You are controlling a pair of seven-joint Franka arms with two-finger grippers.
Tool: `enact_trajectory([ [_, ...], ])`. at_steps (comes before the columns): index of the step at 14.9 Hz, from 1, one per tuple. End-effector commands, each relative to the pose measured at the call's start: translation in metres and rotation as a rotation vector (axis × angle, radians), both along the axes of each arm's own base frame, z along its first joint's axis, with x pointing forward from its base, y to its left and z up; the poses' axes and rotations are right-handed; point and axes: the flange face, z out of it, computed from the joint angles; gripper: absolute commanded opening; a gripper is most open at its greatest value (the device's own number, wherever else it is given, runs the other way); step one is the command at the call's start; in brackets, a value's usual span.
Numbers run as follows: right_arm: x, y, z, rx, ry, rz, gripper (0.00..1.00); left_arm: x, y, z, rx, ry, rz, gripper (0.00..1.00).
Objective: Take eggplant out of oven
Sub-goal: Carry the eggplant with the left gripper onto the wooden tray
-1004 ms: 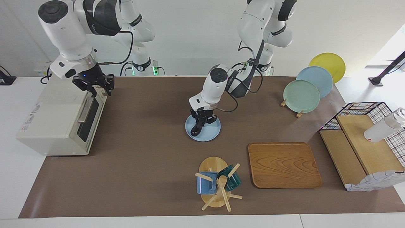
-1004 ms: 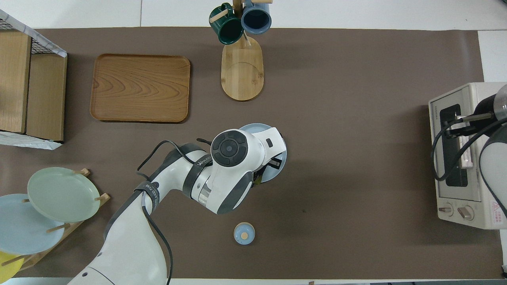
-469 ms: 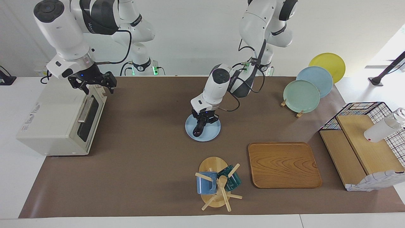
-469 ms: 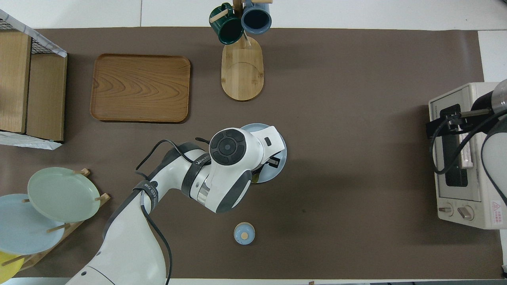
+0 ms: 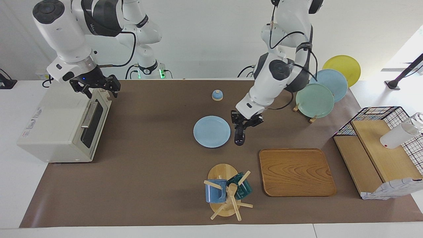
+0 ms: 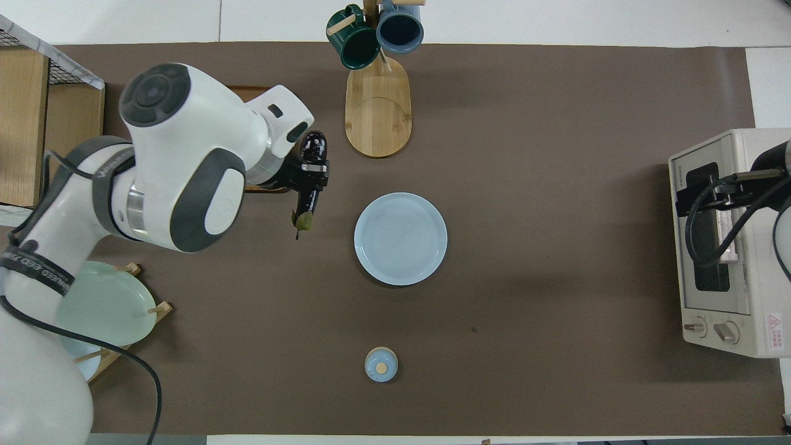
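The eggplant (image 5: 238, 137), glossy and dark purple, is held nearly level with my left gripper (image 5: 243, 124) shut on it. It is up in the air over the brown mat, between the blue plate (image 5: 211, 131) and the wooden tray (image 5: 296, 172). From overhead, the eggplant (image 6: 316, 146) sticks out on both sides of the left gripper (image 6: 307, 176), its green stem pointing toward the robots. The cream oven (image 5: 56, 122) stands at the right arm's end of the table with its glass door closed. My right gripper (image 5: 98, 88) hovers open over the oven's top front edge, holding nothing.
A mug tree (image 5: 226, 193) with two mugs stands farther from the robots than the plate. A small blue lid (image 5: 217, 95) lies nearer to the robots. A plate rack (image 5: 314, 100) and a wire basket (image 5: 380, 114) with wooden boards fill the left arm's end.
My left arm has lifted the eggplant off the blue plate and carried it toward the wooden tray. My right gripper has risen a little from the oven door and opened wider.
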Motion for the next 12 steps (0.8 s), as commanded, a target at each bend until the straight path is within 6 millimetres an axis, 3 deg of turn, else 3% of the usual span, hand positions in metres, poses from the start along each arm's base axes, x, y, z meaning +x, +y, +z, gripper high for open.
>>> enact_trajectory([
  [1, -0.002, -0.017, 0.001, 0.051, 0.019, -0.042, 1.0, 0.038, 0.094, -0.017, 0.049, 0.007, 0.103, 0.0],
  [2, -0.002, -0.016, 0.001, 0.05, 0.019, -0.044, 1.0, 0.052, 0.136, -0.025, 0.064, 0.003, 0.117, 0.0],
  [4, -0.005, -0.018, 0.005, 0.05, 0.013, -0.059, 1.0, 0.072, 0.165, -0.042, 0.065, -0.014, 0.153, 0.0],
  [9, -0.004, -0.018, 0.006, 0.049, 0.004, -0.061, 1.0, 0.12, 0.18, -0.102, 0.088, -0.056, 0.176, 0.0],
  [12, -0.005, -0.007, 0.008, 0.053, 0.007, -0.038, 1.0, 0.127, 0.179, -0.107, 0.121, -0.121, 0.155, 0.0],
])
